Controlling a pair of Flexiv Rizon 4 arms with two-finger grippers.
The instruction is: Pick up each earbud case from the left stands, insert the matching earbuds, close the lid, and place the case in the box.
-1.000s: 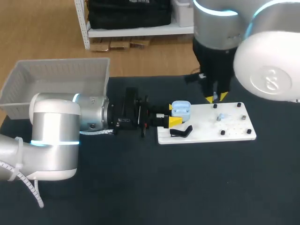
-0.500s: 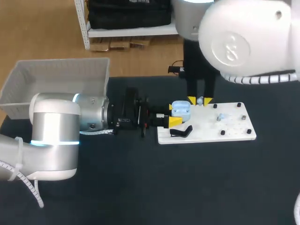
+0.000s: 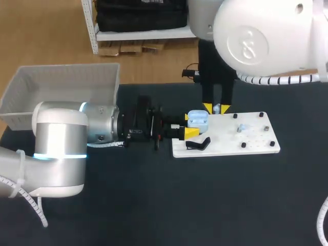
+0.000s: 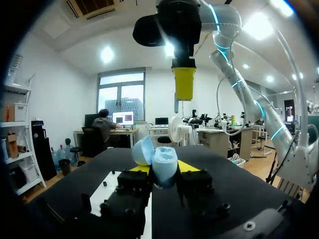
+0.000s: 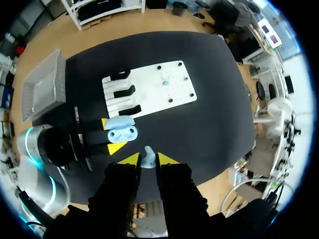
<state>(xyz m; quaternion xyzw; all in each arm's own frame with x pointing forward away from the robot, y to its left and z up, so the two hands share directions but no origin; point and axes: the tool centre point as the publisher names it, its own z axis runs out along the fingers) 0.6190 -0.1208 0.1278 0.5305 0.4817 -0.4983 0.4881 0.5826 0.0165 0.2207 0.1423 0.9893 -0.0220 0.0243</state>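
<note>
Insertion step: earbud (image 5: pixel 147 158) held above the open case (image 3: pixel 198 119).
Left hand (image 3: pixel 190 125), low over the worktop (image 3: pixel 154 205) at the white plate (image 3: pixel 256 143)'s left end, is clamped on the case: wells up, lid tipped back, long axis seemingly along its fingers. Right hand (image 3: pixel 217 108), just above and beside, pinches the earbud pointing down. Next, I judge: centre over a well, lower.

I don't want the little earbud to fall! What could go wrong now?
The earbud is pinched only at the tips of the right gripper, so it might slip out. It seems to hang off to one side of the open case; lowered off-line, it could hit the rim. A hard push might also tilt the case in the left gripper.
</note>
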